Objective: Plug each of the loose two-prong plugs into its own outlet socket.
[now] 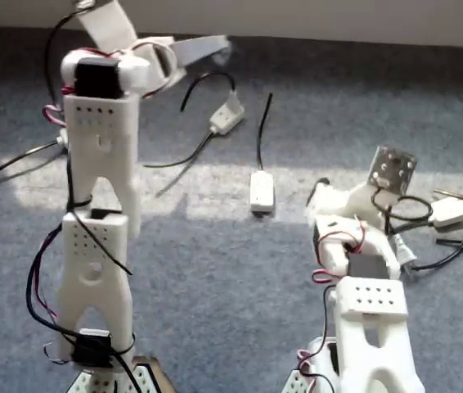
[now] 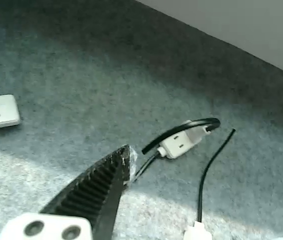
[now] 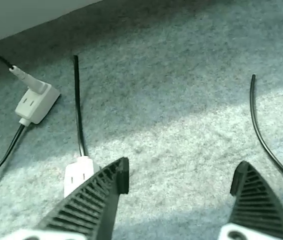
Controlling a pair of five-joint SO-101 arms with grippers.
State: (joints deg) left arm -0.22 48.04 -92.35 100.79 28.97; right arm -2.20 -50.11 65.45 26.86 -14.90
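With right tool (image 3: 181,170) spread, released, clamp probably light, hard white outlet socket (image 3: 75,176) beside one finger across flat sides, minding stiff cord (image 3: 76,100).

Built of white printed plastic, left arm (image 1: 96,155) and right arm (image 1: 370,327) alike. Made up of blocky, flat-sided links, some forked at one end, pierced with rows of small round holes. Fitted with black servos (image 1: 96,78) at the joints. Wired with thin black cables (image 1: 31,286) looped loosely along the links, plus red strands (image 1: 334,241) bunched near the joints. Capped at the right arm's far end with the wrist camera's circuit board, shining in the light. Tipped at the right gripper (image 3: 181,175) with black fingers (image 3: 96,200): ribbed along the inner edge, tapering to blunt points, seated on white bases with round holes.
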